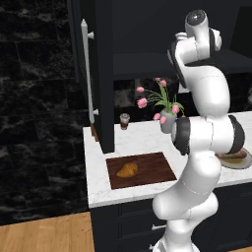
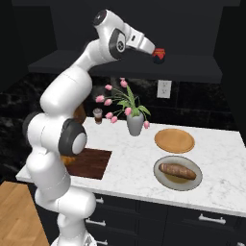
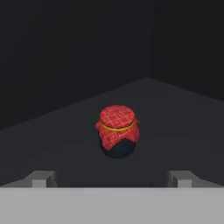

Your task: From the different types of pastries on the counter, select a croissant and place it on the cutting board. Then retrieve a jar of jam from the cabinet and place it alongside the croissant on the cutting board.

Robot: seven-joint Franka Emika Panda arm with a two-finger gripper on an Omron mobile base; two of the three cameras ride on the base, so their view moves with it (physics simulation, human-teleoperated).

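One half of the job looks done in the left base view: the small golden-brown crescent-shaped croissant (image 1: 128,170) lies on the flat dark reddish-brown wooden cutting board (image 1: 152,172), towards its left side, on the white grey-veined marble-look counter (image 1: 147,140). The tall black cabinet door (image 1: 103,74) with its long pale bar handle (image 1: 87,74) appears to stand open, so the shelf should be reachable. No jar sits beside the pastry, so the second half remains: grasp the jam, carry it down and set it alongside.

The right base view shows the far end of the white arm (image 2: 67,91) raised towards the dark cabinet shelf (image 2: 125,65), near the small squat red-topped jar of jam (image 2: 159,54). Where the left view has the arm covering much of the right side, this one lays out a round orange-brown wooden plate (image 2: 174,140) and the whole long brown roll (image 2: 177,171) on a grey-rimmed dish (image 2: 156,173). The arm hides part of the cutting board here, which the left view shows more fully.

The hand view adds the jar's detail: red checked cloth, yellow band, dark body, upright on the shelf. The gripper (image 3: 111,178) has its fingers spread wide, holding nothing, with the jar ahead of them. Closing in with the jar centred between the fingers seems the next need.
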